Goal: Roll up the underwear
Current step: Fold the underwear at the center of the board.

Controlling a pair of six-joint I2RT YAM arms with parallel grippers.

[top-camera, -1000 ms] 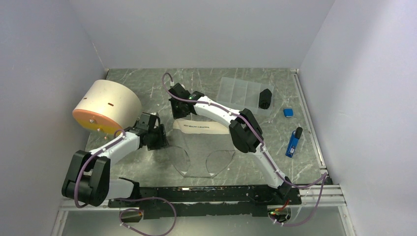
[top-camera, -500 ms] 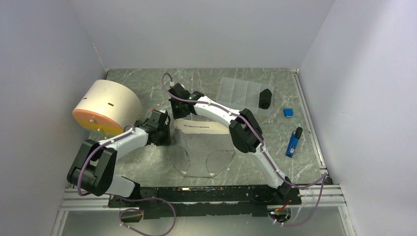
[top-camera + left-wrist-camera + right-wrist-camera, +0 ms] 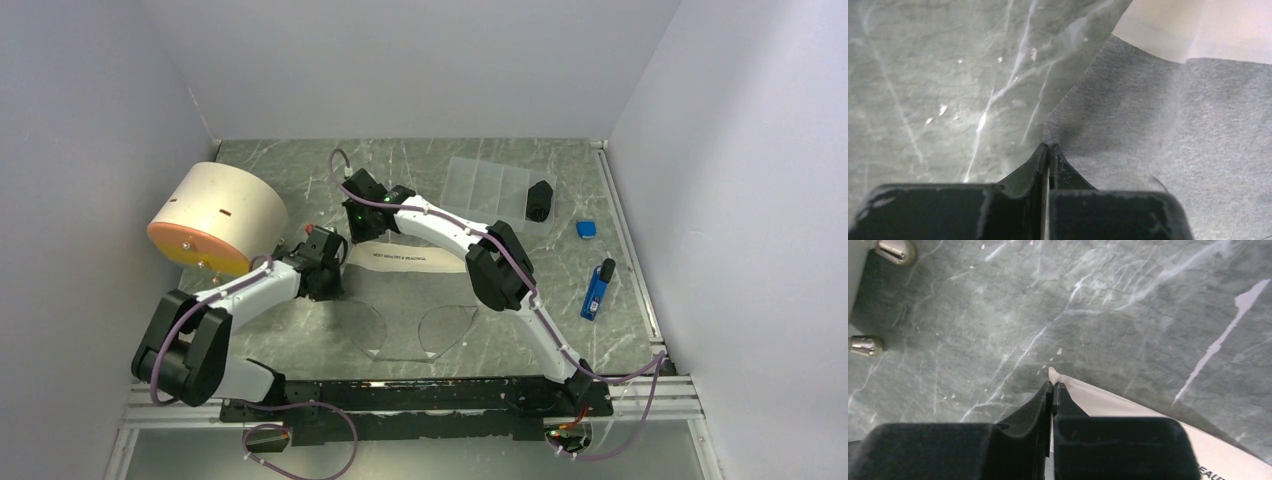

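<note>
The underwear (image 3: 410, 300) lies flat in the middle of the table, grey with a white printed waistband (image 3: 405, 257) on its far side. My left gripper (image 3: 331, 270) sits at its left edge. In the left wrist view that gripper (image 3: 1049, 148) is shut on the grey fabric (image 3: 1158, 130) just below the waistband (image 3: 1168, 30). My right gripper (image 3: 352, 228) is at the waistband's far left corner. The right wrist view shows it (image 3: 1053, 385) shut on the tip of the white band (image 3: 1108, 401).
A cream drum with an orange face (image 3: 215, 215) lies at the left, close to my left arm; its metal studs (image 3: 895, 251) show by my right gripper. A clear compartment box (image 3: 490, 185), a black object (image 3: 540, 200) and two blue items (image 3: 598, 288) sit at the right.
My left gripper has stayed at the underwear's left edge and shut on the fabric. My right gripper has stayed shut on the waistband corner, almost still.
</note>
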